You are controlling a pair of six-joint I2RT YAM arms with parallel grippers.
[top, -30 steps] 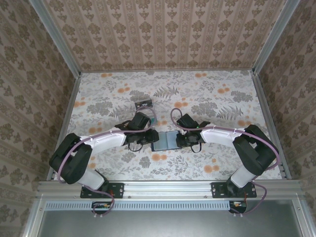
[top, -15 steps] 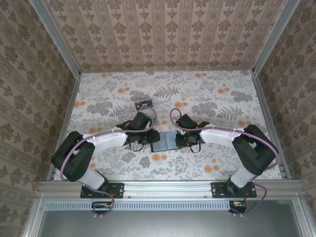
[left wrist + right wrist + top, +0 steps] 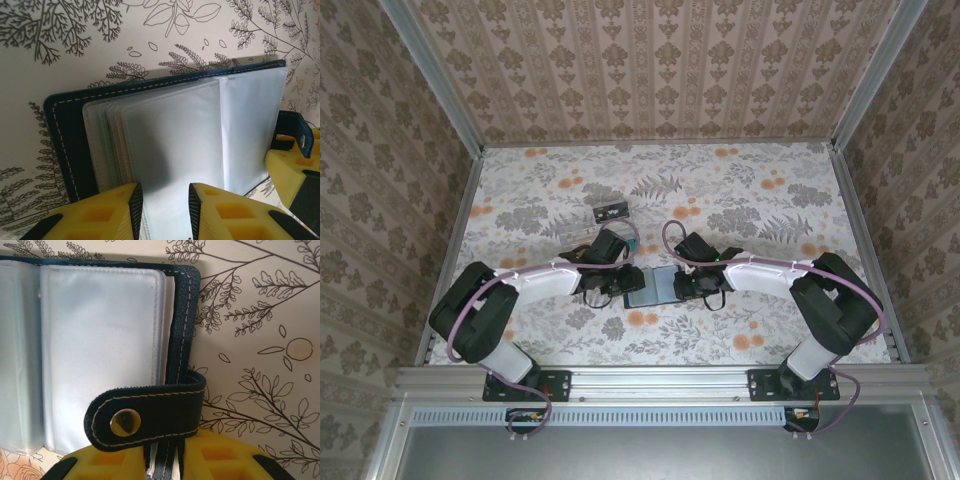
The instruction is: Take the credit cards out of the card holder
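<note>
The card holder [image 3: 650, 287] lies open on the floral table between both grippers. Its navy cover [image 3: 64, 135] frames a stack of clear, milky card sleeves [image 3: 170, 135]. No orange-tan card shows; the sleeves hide what they hold. My left gripper [image 3: 164, 210] is open, its fingertips standing either side of the top sleeve's near edge. My right gripper [image 3: 167, 465] is shut on the holder's right cover edge, just under the closing tab [image 3: 150, 412] with its metal snap. The right gripper's yellow finger [image 3: 292, 167] also shows beside the tab in the left wrist view.
A small dark and clear object [image 3: 611, 211] lies on the table behind the left gripper. The floral tabletop [image 3: 770, 200] is ringed by aluminium rails and patterned walls. Both arms reach inward low over the table's near middle.
The left arm has edged a little toward the holder, its elbow shifting right. The holder and the right gripper have barely moved.
</note>
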